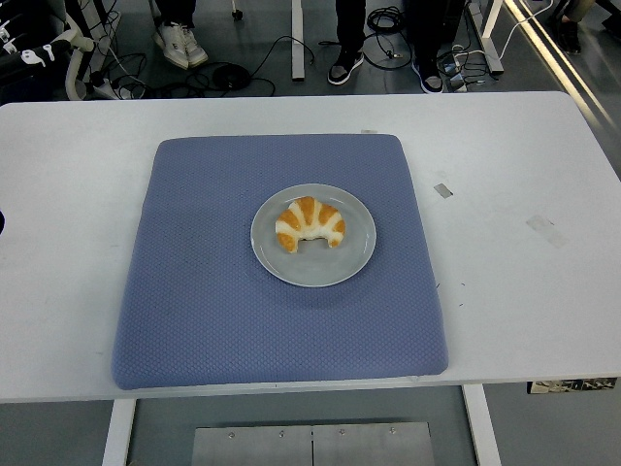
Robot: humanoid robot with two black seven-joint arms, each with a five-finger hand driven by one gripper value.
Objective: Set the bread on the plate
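Observation:
A croissant-shaped bread (310,224), orange-brown with pale stripes, lies on the round grey plate (355,257), slightly left of the plate's middle. The plate sits slightly right of the centre of a blue quilted mat (204,311) on the white table (524,175). Only a small black and white part of my left hand (24,53) shows at the top left corner, beyond the table's far edge and far from the plate. My right arm is out of the picture.
Small tape marks (442,190) are stuck on the table right of the mat. Beyond the far edge are cables, table legs and the shoes of people standing (342,64).

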